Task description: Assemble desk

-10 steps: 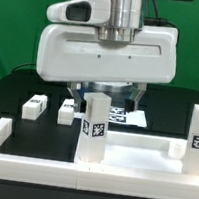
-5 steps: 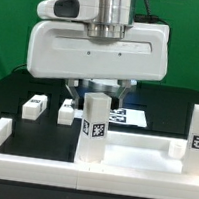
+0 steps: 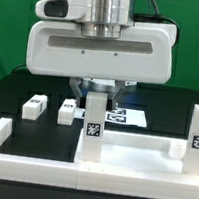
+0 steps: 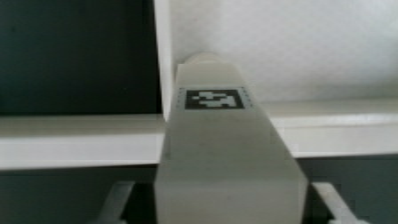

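The white desk top (image 3: 41, 147), a flat tray with a raised rim, lies in the foreground. One white leg (image 3: 92, 127) with a black-and-white tag stands upright on it near the middle. My gripper (image 3: 95, 99) is straight above this leg and its jaws grip the leg's upper end. In the wrist view the leg (image 4: 217, 130) fills the middle, held between the fingers. A second tagged leg (image 3: 198, 135) stands upright at the exterior view's right.
Two loose white legs (image 3: 32, 106) (image 3: 66, 111) lie on the black table at the exterior view's left, behind the desk top. The marker board (image 3: 128, 117) lies flat behind the gripper. The gripper's wide white body hides the back of the table.
My gripper has kept its height over the upright leg and shifted slightly toward the exterior view's left. The jaws have closed on the leg's top. The leg has turned in place.
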{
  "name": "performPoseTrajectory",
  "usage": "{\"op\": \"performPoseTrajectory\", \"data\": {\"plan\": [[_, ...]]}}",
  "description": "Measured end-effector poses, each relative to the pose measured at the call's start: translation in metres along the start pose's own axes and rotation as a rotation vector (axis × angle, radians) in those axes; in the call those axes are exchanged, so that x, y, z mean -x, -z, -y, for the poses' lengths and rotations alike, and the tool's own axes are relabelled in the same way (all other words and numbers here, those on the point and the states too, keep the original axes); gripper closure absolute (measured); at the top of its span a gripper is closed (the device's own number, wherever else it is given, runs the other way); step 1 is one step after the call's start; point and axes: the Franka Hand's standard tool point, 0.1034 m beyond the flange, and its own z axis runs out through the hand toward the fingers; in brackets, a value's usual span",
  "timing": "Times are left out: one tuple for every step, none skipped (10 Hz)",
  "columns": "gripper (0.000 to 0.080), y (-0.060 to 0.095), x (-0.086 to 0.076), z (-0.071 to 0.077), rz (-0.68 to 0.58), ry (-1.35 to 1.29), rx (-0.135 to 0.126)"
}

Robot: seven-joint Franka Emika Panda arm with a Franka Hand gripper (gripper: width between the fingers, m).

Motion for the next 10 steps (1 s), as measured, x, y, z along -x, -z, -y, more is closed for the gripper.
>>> {"op": "performPoseTrajectory", "data": {"plan": [[0.0512,0.0006,0.0008,-0.0017,0.005,-0.186,0.012],[0.0512,0.0021,0.0018,-0.0044,0.026,-0.348,0.015],[0.0512,0.0027,0.0014,-0.0069,0.042,-0.468,0.013],[0.0512,0.0021,0.0006,-0.0085,0.045,-0.626,0.003],[0.0512,0.0015,0.0001,-0.0094,0.044,-0.716,-0.001],[0.0512,0.0005,0.0002,-0.0092,0.043,-0.765,0.001],[0.0512,0.0004,0.0003,-0.0096,0.044,-0.818,0.003],[0.0512,0.0003,0.0004,-0.0098,0.044,-0.878,0.004],[0.0512,0.0002,0.0006,-0.0099,0.045,-0.935,0.006],[0.0512,0.0003,0.0013,-0.0097,0.050,-0.992,0.006]]}}
